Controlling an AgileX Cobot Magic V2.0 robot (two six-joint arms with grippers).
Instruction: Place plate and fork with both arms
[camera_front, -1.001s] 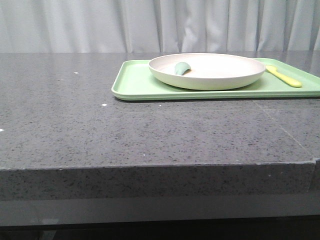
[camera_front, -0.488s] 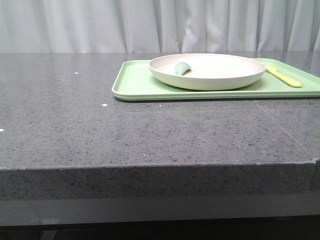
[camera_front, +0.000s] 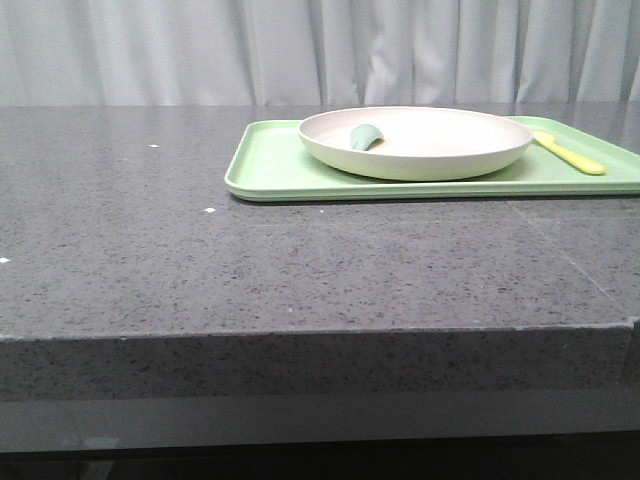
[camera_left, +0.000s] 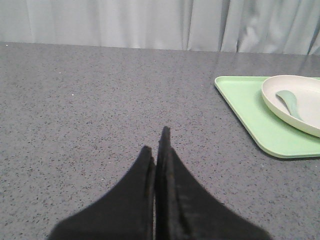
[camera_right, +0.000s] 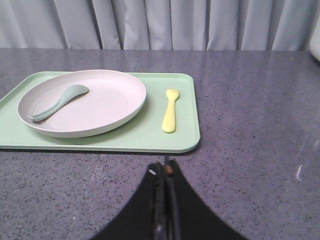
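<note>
speckled dark grey stone table filling most of the front view, pale grey curtain behind. flat rectangular light-green tray lying in the upper right of that view, running off the right edge. large round shallow cream-white matte plate resting on the tray, sage-green spoon-like utensil piece lying inside its left part. small pale-yellow plastic fork lying on the tray just right of the plate, apart from its rim. no arm visible in the front view.

left wrist view: black left gripper at bottom centre, fingers pressed together with nothing between them, hovering over or near bare table, well apart from the tray and plate at the right edge; utensil piece seen in the plate.

right wrist view: black right gripper at bottom centre, fingers closed together and empty, tips just short of the tray's near edge; hard to say whether touching the table. fork lying on the tray centre frame, tines pointing toward the curtain, beside the plate. utensil piece in the plate's left half.
</note>
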